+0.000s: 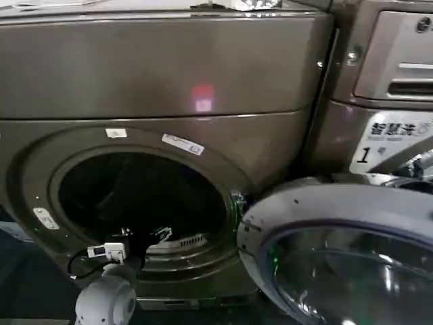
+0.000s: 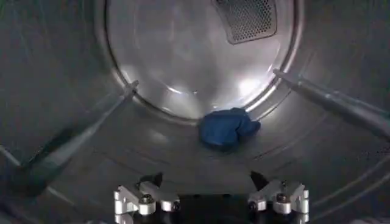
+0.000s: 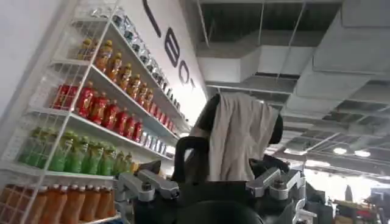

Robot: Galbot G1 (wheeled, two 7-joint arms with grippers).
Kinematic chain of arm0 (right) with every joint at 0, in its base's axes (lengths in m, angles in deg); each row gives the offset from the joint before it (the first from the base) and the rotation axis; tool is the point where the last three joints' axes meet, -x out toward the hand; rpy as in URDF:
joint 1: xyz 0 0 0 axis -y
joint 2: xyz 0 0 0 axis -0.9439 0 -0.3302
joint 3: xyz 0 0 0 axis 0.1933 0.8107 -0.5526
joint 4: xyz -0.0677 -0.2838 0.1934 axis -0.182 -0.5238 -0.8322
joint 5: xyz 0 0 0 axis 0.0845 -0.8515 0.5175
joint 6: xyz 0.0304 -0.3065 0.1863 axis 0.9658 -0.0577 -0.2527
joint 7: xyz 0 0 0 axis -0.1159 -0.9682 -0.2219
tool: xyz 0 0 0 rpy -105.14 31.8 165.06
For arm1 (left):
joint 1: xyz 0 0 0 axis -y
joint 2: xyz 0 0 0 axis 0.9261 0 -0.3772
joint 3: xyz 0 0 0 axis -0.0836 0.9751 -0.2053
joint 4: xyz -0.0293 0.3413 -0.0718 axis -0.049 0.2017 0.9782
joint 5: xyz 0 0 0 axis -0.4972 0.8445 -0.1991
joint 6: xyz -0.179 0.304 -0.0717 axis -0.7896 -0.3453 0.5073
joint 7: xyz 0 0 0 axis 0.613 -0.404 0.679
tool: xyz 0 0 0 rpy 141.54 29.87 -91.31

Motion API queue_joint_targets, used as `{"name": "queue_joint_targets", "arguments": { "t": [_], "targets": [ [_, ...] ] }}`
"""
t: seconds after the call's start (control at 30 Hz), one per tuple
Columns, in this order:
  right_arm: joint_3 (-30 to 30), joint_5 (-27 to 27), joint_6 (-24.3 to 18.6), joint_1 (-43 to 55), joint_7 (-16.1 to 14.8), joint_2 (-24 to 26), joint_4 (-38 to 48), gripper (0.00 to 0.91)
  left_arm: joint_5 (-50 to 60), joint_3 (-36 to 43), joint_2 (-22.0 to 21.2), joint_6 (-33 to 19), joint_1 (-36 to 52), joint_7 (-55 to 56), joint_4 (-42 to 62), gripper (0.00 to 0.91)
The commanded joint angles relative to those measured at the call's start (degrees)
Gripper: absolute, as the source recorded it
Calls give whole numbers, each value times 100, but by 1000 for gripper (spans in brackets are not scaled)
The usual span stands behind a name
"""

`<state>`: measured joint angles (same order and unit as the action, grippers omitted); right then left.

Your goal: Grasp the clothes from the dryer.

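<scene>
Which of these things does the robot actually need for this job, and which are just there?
Part of the job:
- clothes, a blue bundle on the drum floor
- dryer, door open
- left claw, open, inside the drum

Just there:
- neighbouring machine
- shelves of bottled drinks

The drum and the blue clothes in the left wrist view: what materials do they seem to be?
The drum looks like polished metal: bright reflections, raised ribs. The clothes look like soft matte fabric, crumpled in folds. The open left gripper points at them.
</scene>
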<state>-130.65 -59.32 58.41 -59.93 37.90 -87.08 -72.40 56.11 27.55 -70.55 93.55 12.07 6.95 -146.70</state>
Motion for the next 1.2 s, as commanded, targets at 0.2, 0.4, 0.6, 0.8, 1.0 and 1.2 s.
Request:
{"name": "queue_joint_targets", "arguments": {
  "t": [0.2,0.4,0.6,0.8,1.0,1.2],
  "targets": [
    [-30,3,-4,-38,-3,21,29,907,37,27,-6,281,-1,-8,10,907],
    [-41,1,-16,-68,-8,6,35,907,38,36,11,281,16,-4,24,907],
    [-87,12,-131,-111,5,-4,96,907,68,54,16,281,57,-4,74,907],
    [-112,11,-175,-120,5,-10,110,907,231,134,-19,184,305,2,364,907],
    [-137,14,-190,-139,-6,-8,102,907,505,334,-371,-299,1603,15,1766,907],
    [-158,19,-196,-156,-14,-6,111,907,643,281,-656,-876,2964,42,3280,907]
  ]
}}
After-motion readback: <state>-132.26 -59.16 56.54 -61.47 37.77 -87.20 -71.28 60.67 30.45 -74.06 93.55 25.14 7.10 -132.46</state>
